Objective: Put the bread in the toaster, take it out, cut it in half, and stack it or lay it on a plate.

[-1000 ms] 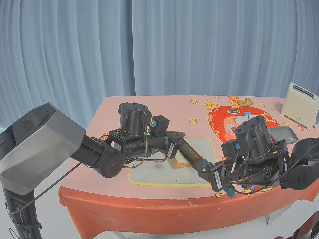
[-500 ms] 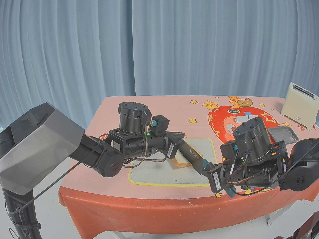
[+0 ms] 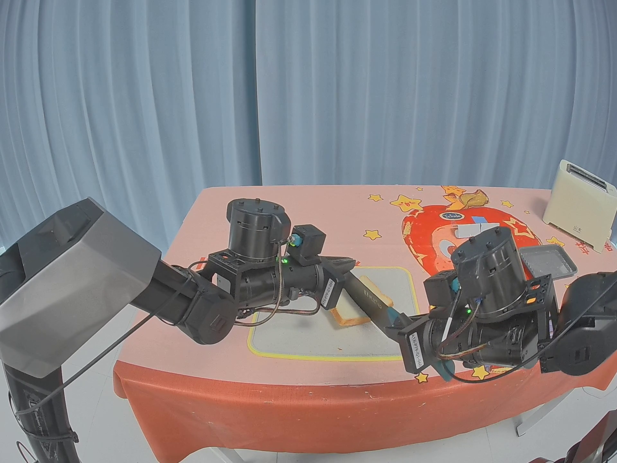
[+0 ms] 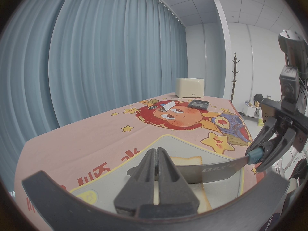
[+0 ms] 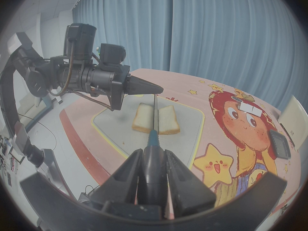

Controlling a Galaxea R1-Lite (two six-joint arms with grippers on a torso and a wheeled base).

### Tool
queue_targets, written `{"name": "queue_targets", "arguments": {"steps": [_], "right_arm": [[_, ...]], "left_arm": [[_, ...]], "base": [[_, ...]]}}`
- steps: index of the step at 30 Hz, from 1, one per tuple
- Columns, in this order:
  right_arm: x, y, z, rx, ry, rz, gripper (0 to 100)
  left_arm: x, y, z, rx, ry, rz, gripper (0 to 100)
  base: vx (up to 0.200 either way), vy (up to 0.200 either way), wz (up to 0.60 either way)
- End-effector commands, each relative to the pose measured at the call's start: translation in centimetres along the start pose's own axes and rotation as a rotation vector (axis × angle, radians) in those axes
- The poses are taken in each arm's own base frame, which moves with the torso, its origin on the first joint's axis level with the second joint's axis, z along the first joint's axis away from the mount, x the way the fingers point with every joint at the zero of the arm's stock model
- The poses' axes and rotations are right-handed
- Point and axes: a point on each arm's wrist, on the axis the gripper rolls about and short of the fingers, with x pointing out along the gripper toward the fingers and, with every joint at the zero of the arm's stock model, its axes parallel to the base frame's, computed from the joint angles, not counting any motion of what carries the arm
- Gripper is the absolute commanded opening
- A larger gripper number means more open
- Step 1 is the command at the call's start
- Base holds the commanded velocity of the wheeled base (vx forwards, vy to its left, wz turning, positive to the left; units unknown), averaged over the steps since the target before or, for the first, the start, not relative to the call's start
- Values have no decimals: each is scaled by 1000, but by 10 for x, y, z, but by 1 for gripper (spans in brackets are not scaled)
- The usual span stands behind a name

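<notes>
Gripping a knife [image 5: 153, 138] by its dark handle, the right hand [image 5: 153, 154] has both fingers closed tight around it, low over the tabletop [image 3: 308, 213]. Straight ahead of this hand the blade runs out on edge. It stands in a slice of bread [image 5: 168, 119], roughly down the middle, with a pale portion on either side. Whether the blade has reached the bottom cannot be told. The bread lies flat on a grey cutting mat [image 5: 118, 129] with a yellow border, a short way ahead of the hand.

Facing the right hand from the blade's far end, the left hand [image 4: 157, 151] has its fingers pressed together with nothing between them. Its tip sits on top of the blade's far end, past the bread, and contact with the slice cannot be made out. Well beyond the right hand, toward its outer side, lie a small grey tray [image 3: 546, 262] and, farther off, a cream toaster [image 3: 580, 206].

The step in hand appears to be the cut. To do it well, the right hand should hold the blade upright and press straight down with a light sawing stroke, so the soft slice parts without being crushed or dragged. The left hand should steady the blade's far end from above, clear of the edge. Both halves should be fully apart before either is lifted.
</notes>
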Motion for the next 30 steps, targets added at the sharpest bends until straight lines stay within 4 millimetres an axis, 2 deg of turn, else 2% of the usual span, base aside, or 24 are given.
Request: {"name": "queue_targets", "arguments": {"steps": [1, 2, 8, 16, 19, 22, 26, 30], "right_arm": [[4, -1, -8, -8, 20, -18, 0], [9, -1, -14, -19, 49, -38, 0], [6, 2, -4, -9, 9, -35, 0], [6, 1, -1, -3, -2, -35, 0], [5, 1, 1, 0, -10, -34, 0], [2, 2, 4, 6, -47, -26, 0], [2, 2, 5, 14, -83, -22, 0], [2, 2, 6, 16, -96, -21, 0]], "left_arm": [[0, 1, 8, 8, -25, 2, 0], [-3, 0, 13, 11, -36, 3, 0], [-3, -2, 2, 3, -7, -2, 0], [-3, -1, 8, 8, -24, 2, 0], [-6, 0, 16, 14, -47, 6, 0], [-20, 1, 37, 30, -102, 20, 0], [-36, -1, 53, 41, -141, 26, 0], [-42, 0, 58, 27, -161, 35, 0]], "base": [[0, 0, 0], [0, 0, 0], [0, 0, 0], [0, 0, 0], [0, 0, 0], [0, 0, 0], [0, 0, 0], [0, 0, 0]]}}
